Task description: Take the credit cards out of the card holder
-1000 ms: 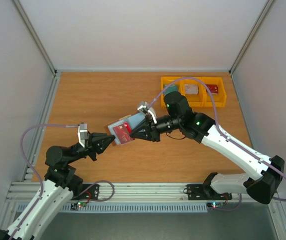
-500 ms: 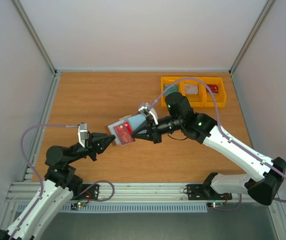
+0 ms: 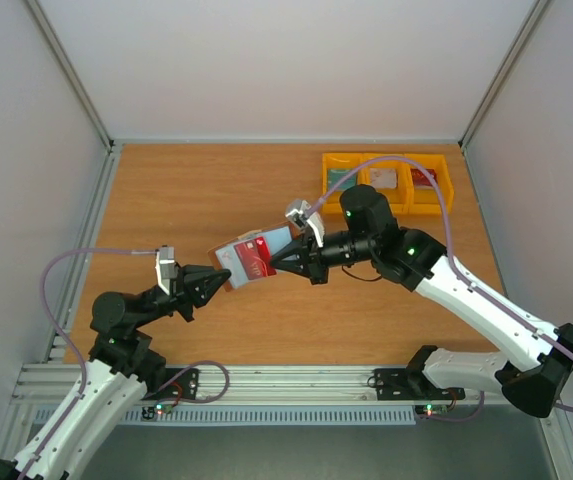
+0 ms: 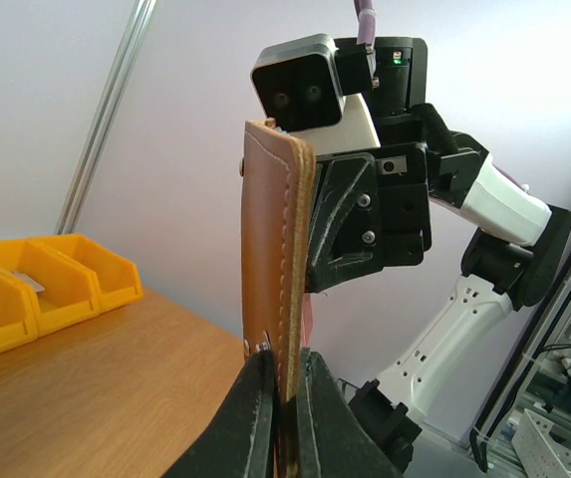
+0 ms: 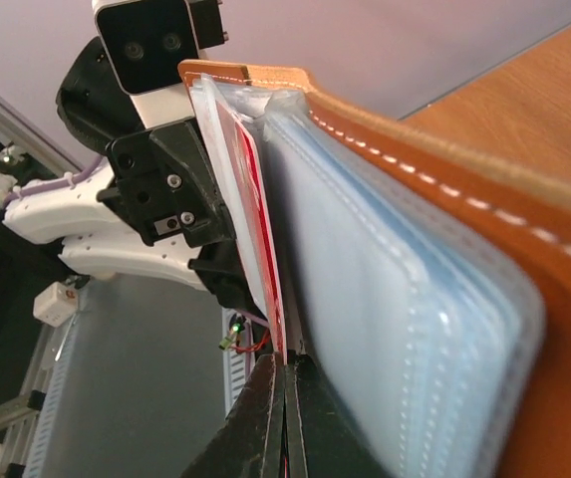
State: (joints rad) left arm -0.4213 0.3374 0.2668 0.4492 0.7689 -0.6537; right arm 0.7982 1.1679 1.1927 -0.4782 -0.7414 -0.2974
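Held above the middle of the worktop, the brown card holder is gripped at its near-left edge by the left pincer. The right pincer is clenched on a red credit card, which sits in the holder's clear pocket.

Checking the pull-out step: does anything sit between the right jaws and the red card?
Nothing visible does. The right gripper has its jaws shut on the red card; the left gripper clamps the card holder by its leather cover.
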